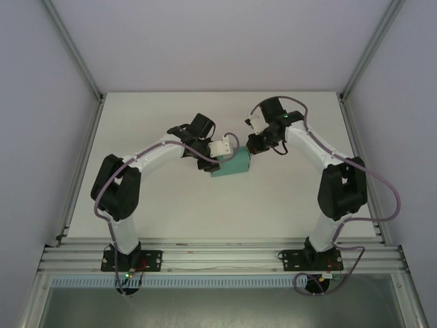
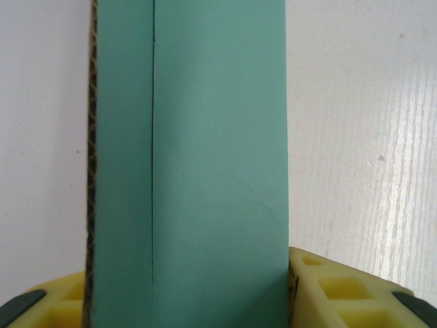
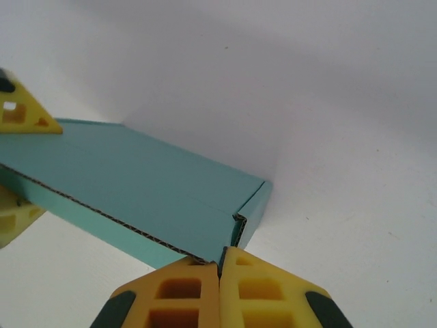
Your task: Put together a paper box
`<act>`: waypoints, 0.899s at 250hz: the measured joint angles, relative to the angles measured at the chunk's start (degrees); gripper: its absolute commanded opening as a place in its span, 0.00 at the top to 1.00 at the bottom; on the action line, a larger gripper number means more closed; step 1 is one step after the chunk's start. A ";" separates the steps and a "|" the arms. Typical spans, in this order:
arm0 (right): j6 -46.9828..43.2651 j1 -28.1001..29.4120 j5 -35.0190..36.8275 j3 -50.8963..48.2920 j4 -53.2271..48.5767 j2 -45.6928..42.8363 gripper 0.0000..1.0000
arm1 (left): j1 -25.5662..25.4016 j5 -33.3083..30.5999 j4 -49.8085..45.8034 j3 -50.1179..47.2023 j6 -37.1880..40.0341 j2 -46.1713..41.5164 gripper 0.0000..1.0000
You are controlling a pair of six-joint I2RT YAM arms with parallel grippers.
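We see the paper box (image 2: 205, 171) in plain teal-green, its cut edge showing brown corrugated ripples. The right gripper (image 3: 220, 256) has yellow fingers with dark grey patches at the outer corners. The table (image 1: 171, 205) is white; the arms (image 1: 153, 156) are white with black joints.

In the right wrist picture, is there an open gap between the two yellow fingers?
No, the right gripper has its fingers pressed together, tips at the paper box edge.
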 measured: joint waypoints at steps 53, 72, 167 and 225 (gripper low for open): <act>10.05 1.20 3.13 -9.07 10.82 -5.11 1.00 | 0.07 0.02 0.33 -0.04 -1.14 0.04 0.50; 11.21 1.68 4.61 -13.84 17.07 -7.39 1.00 | 0.09 0.00 1.27 -0.44 -1.97 0.04 0.50; 9.64 5.84 15.06 -25.20 33.79 -11.89 1.00 | 0.02 -0.28 4.79 -1.44 -6.60 -0.15 0.08; 11.30 7.85 19.12 -26.40 33.92 -13.31 1.00 | -0.09 -4.57 8.81 -6.67 -14.03 -6.67 0.00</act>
